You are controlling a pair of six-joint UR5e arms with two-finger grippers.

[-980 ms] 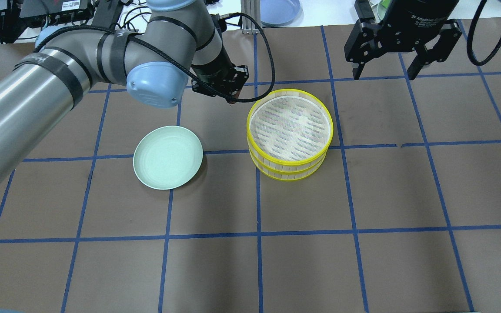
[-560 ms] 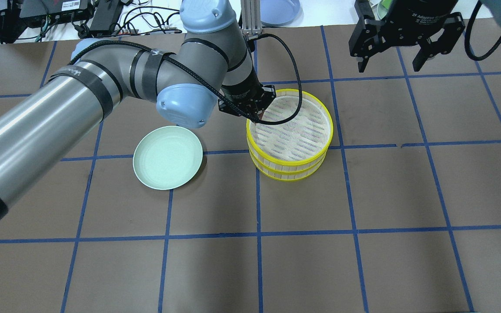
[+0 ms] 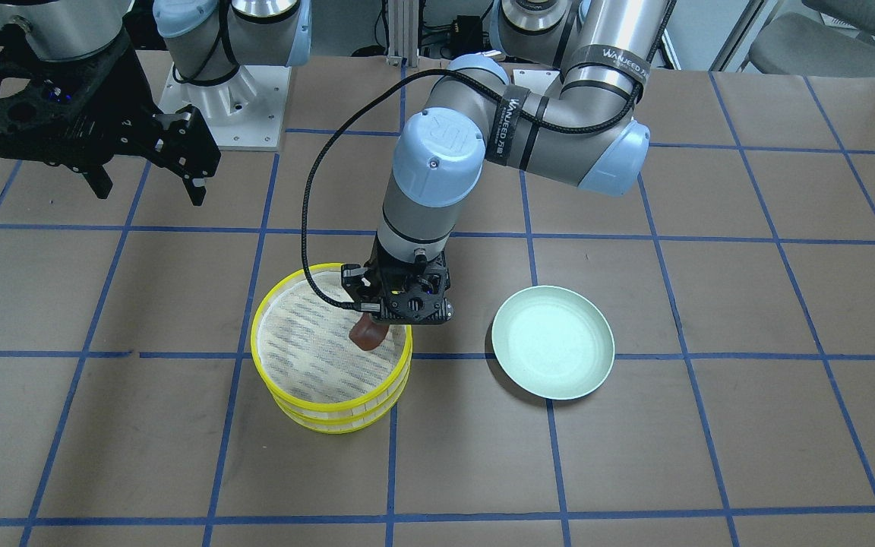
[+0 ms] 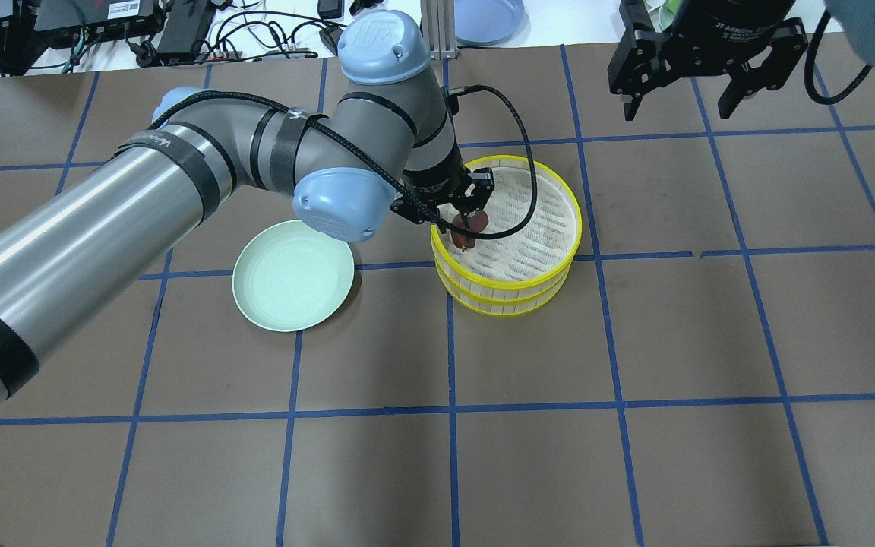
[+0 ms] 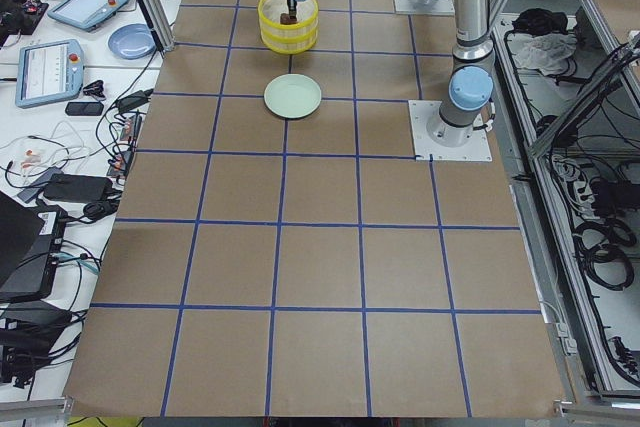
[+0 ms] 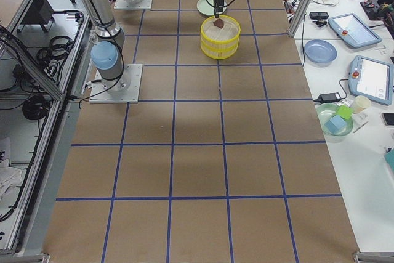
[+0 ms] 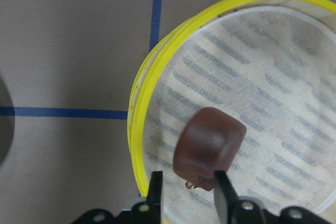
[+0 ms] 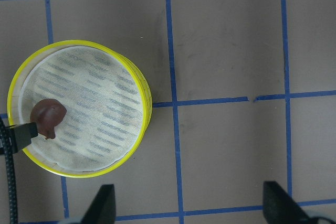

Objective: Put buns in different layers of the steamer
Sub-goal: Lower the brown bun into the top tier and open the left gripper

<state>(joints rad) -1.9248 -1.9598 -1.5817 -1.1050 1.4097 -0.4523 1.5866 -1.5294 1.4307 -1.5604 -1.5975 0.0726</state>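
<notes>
Brown bun (image 7: 209, 145) has just been let go by the opening left gripper (image 7: 189, 195), just above the steamer (image 4: 517, 285) top tray inside its rim, long axis slanting toward the tray's middle, while the right gripper (image 4: 676, 112), spread wide and empty, hovers well apart from the steamer.

On the desk (image 4: 635, 342): steamer (image 4: 512, 298), one tray stacked on the other, with plate (image 4: 293, 275) near it on the robot's left, the two apart. Just released by the left claw (image 7: 188, 178), bun (image 7: 210, 148), over the upper tray (image 4: 540, 243) just inside the rim on the plate's side; touching the tray floor or not, impossible to tell. High over the desk, off to the steamer's right, the right claw (image 4: 677, 114).
</notes>
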